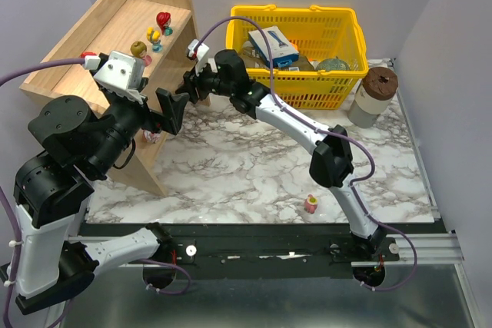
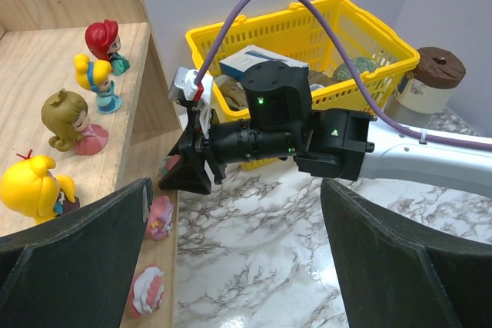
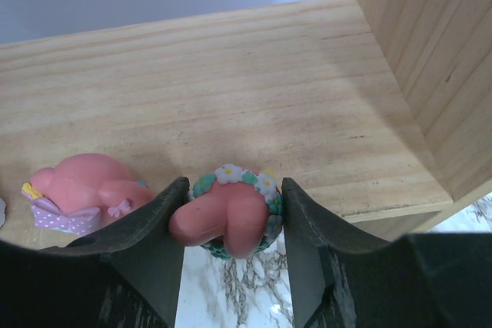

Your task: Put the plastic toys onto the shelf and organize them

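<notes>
Right gripper first: its two black fingers are pinching a small pink plastic figurine ringed with white and yellow flowers, clamped across its sides, the jaws only partly spread. Straight below the pinch we see marble, so we judge the toy sits right at the front lip of the lower board of the large light-wood two-tier shelf, not properly over it. Let go here and it could tip off the edge. Go in too low and its flowered base may catch the lip and twist in the grip. Just left of the fingers lies a pink plastic figurine on a purple dotted base; any leftward drift would shunt it. To the right rises the wooden side panel, leaving little room that way. Further out, the left gripper hangs spread wide and holding nothing, near the right wrist, so a careless swing could knock the arms together. At the table's near edge, near the right arm's base, a tiny pink-and-yellow plastic figurine waits on the white marble-pattern table.
</notes>
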### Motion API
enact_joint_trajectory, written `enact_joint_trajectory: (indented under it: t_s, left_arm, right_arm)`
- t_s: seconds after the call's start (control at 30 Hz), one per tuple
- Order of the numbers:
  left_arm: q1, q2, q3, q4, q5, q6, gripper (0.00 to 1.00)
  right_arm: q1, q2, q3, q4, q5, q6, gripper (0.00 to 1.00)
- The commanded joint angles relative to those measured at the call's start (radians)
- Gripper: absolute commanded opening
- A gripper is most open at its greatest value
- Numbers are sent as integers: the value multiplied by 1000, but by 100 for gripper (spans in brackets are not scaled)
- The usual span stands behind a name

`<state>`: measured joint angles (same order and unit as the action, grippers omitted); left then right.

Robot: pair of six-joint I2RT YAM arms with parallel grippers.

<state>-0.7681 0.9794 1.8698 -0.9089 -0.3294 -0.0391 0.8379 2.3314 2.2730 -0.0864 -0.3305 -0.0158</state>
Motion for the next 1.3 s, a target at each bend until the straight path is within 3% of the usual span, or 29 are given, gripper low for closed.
enact_joint_trajectory:
  t_s: [0.0, 0.17, 0.4, 0.63, 0.8, 1.07, 1.27]
  left_arm:
    - [-3, -4, 12, -5, -23, 13, 99]
    - [-3, -7, 11, -8, -28, 13, 99]
    - [-3, -11, 8, -4, -31, 16, 99]
    - [-3, -16, 0, -4, -33, 18, 99]
    - [-3, -19, 0, -5, -33, 16, 99]
    - [-3, -24, -3, -10, -36, 13, 99]
    - [-3, -25, -8, -8, -39, 15, 99]
  right_arm:
    - [7, 51, 23, -9, 4, -10, 43]
    - [9, 48, 42, -50, 24, -42, 54]
    - [13, 62, 109, -137, 90, -88, 59]
    - [13, 7, 115, -185, 94, -70, 36]
    - [13, -15, 122, -200, 73, -55, 27]
    - [13, -23, 112, -239, 65, -67, 24]
    - [15, 8, 140, -240, 50, -67, 30]
